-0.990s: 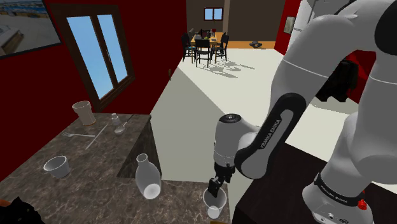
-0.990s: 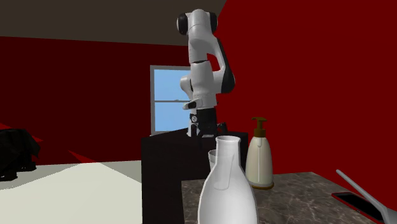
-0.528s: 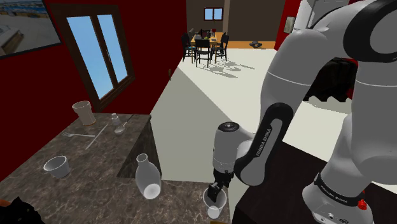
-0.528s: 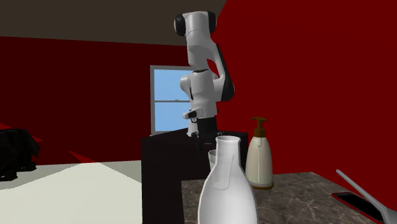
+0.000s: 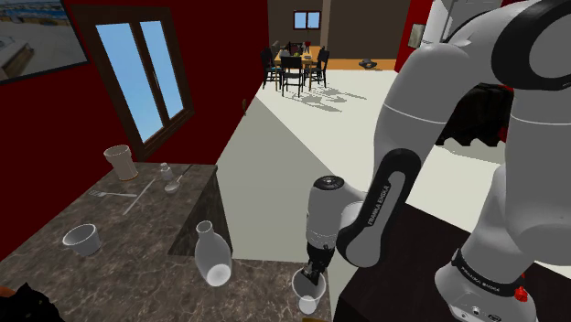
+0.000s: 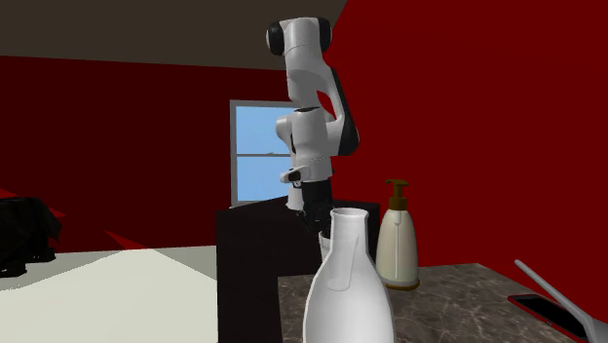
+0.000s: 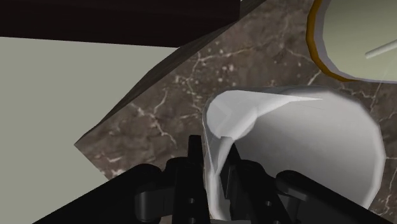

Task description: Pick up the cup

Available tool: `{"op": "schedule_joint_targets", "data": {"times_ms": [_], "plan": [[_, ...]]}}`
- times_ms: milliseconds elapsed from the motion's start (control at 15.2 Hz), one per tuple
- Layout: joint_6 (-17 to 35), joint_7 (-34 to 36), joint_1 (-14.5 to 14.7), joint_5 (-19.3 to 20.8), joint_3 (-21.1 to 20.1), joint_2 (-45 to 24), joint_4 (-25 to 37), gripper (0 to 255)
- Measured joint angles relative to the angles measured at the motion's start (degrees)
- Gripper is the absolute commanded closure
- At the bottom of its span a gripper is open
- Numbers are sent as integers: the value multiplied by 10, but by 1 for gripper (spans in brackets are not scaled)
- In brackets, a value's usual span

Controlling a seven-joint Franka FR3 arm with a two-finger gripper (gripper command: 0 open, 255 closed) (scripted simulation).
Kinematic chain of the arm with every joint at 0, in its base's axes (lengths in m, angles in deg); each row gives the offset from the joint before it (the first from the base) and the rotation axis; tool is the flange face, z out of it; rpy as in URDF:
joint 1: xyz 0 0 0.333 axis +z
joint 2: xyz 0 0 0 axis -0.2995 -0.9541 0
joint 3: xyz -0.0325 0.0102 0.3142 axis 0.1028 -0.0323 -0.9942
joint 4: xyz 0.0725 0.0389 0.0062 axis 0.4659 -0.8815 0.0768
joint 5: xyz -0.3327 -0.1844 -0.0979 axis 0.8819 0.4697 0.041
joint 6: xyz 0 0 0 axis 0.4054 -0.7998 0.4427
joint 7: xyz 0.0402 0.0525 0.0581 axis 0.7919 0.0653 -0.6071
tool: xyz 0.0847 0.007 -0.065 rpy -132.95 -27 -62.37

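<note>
Cup [image 5: 309,295] — pale, upright, mouth open to the ceiling — stood at the corner of the dark marbled worktop [image 5: 137,265] nearest the stand, low in the shoulder view's middle. The hand [image 5: 312,273] pointed straight down onto it, so the cup lay directly beneath rather than off to either side. In the wrist view the two black fingers [image 7: 194,153] straddled one wall of the cup, one inside the rim and one outside, drawn close and seemingly pinched on that thin wall. With the cup's long axis vertical and the grip on one side of the rim, the lift looked best taken straight up — any tilt might let it swing.
</note>
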State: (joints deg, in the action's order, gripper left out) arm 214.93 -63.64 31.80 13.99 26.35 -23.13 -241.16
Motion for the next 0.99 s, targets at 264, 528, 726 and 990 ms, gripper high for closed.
{"op": "schedule_joint_targets", "data": {"times_ms": [264,528,726,990], "plan": [[-11,-4,-6,-6,-8,13,-3,255],[-44,-12,-19,-25,-27,52,-9,255],[-72,-22,-28,-41,-38,83,-11,255],[-109,-35,-34,-64,-49,126,-15,255]]}}
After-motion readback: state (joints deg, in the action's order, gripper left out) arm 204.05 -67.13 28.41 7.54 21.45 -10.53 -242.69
